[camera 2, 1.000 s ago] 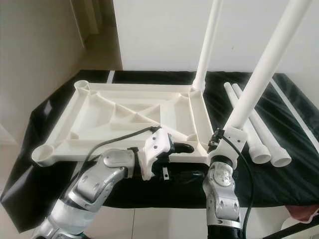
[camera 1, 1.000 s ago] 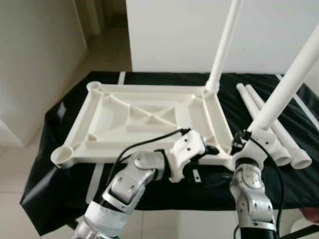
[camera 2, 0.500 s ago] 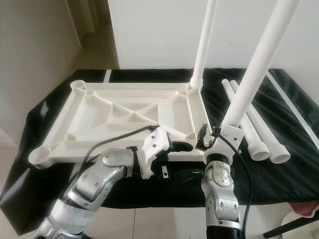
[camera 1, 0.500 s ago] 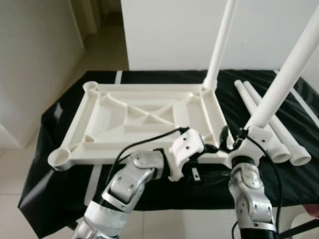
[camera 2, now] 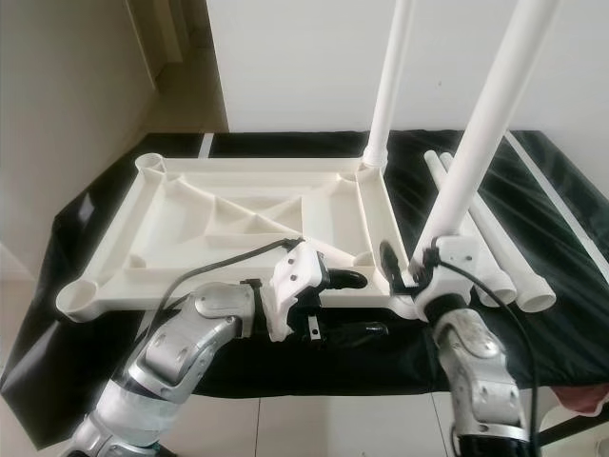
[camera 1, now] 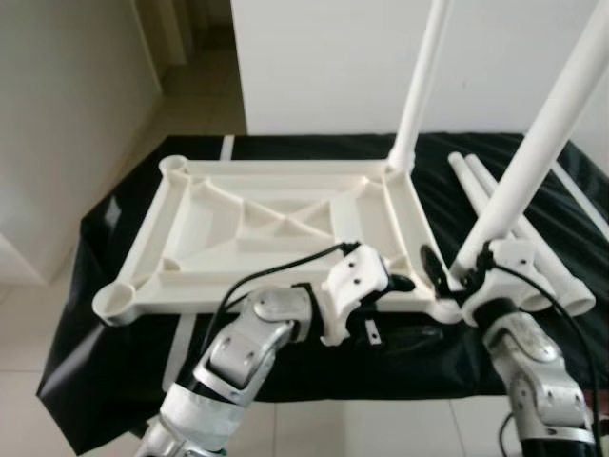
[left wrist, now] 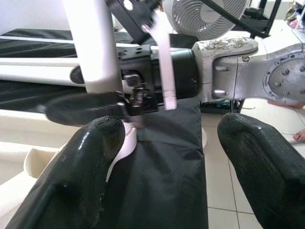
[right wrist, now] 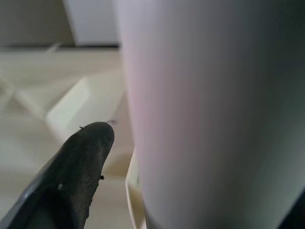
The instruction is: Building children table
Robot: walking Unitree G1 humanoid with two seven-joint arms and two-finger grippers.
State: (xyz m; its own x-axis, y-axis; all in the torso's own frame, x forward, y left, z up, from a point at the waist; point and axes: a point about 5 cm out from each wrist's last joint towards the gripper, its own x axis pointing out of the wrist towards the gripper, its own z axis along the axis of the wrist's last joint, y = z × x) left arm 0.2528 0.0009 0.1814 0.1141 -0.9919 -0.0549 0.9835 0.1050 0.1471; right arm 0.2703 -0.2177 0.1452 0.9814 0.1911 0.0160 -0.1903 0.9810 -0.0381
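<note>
A white children's table top lies upside down on a black cloth. One white leg stands in its far right corner socket. A second leg stands tilted in the near right corner socket. My right gripper straddles that leg's base, open: one black finger sits a little off the leg. My left gripper rests over the top's near rim, just left of that corner, open with only cloth between its fingers.
Two loose white legs lie on the black cloth to the right of the table top. A white wall rises behind. Tiled floor and a doorway lie to the left. A fan stands on the floor.
My right gripper has opened off the near leg's base, and its wrist and forearm have swung to the right. The leg still stands in its socket. The left arm has not moved.
</note>
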